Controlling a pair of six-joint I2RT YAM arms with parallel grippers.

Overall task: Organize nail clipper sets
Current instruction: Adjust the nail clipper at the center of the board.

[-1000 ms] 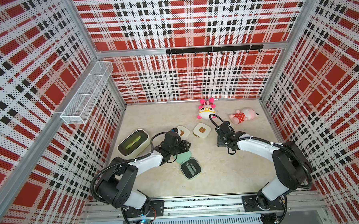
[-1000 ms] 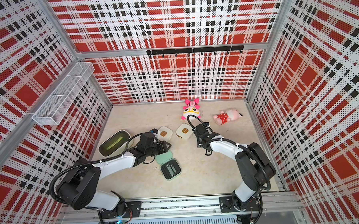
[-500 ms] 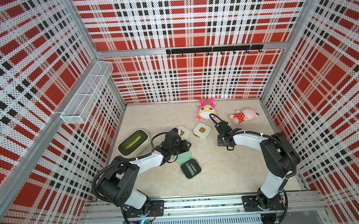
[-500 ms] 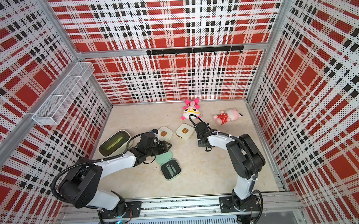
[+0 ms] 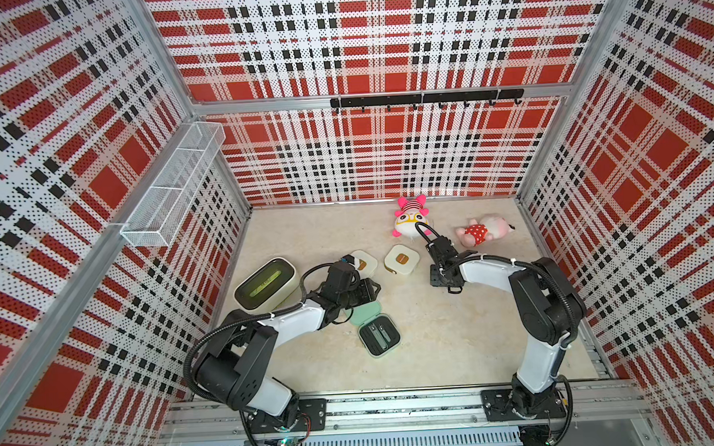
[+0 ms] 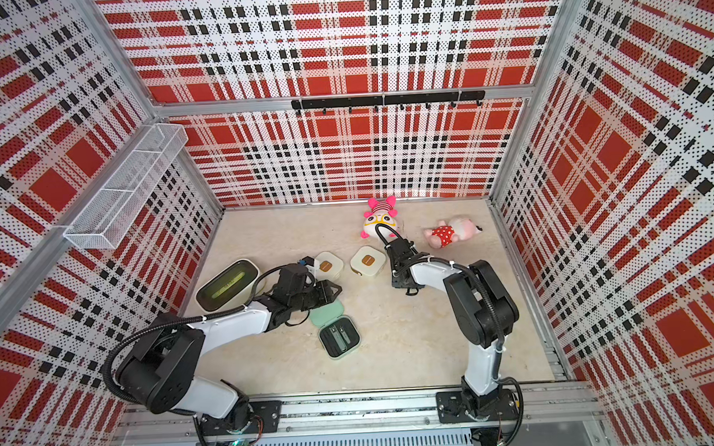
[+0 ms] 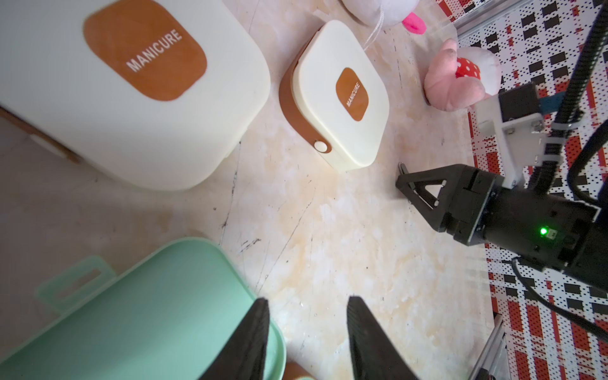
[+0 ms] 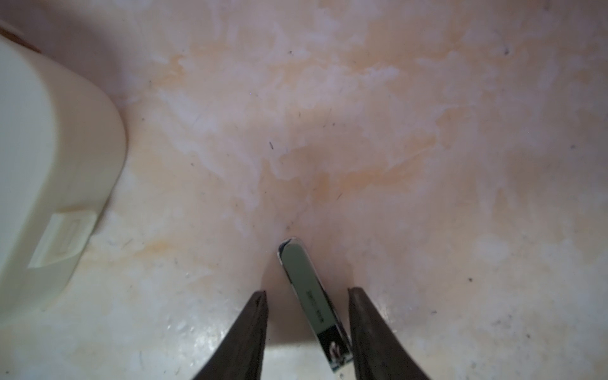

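An open mint green case lies mid-table in both top views, its black insert (image 5: 379, 335) holding silver tools and its lid (image 5: 363, 312) flat beside it. My left gripper (image 7: 307, 302) is open, one finger over the mint lid's edge (image 7: 148, 312), the other over bare table. Two shut cream cases (image 5: 363, 261) (image 5: 401, 258) sit behind it. My right gripper (image 8: 307, 294) points down at the table right of them, jaws open round a silver nail clipper (image 8: 301, 269) that lies flat and touches one finger.
A cream bin with a dark green inside (image 5: 265, 282) stands at the left. Two pink plush toys (image 5: 411, 221) (image 5: 484, 230) lie at the back, close behind the right wrist. A wire basket (image 5: 175, 186) hangs on the left wall.
The right gripper's jaws have narrowed round the clipper, and the right arm's elbow has swung inward. The left arm has not moved.
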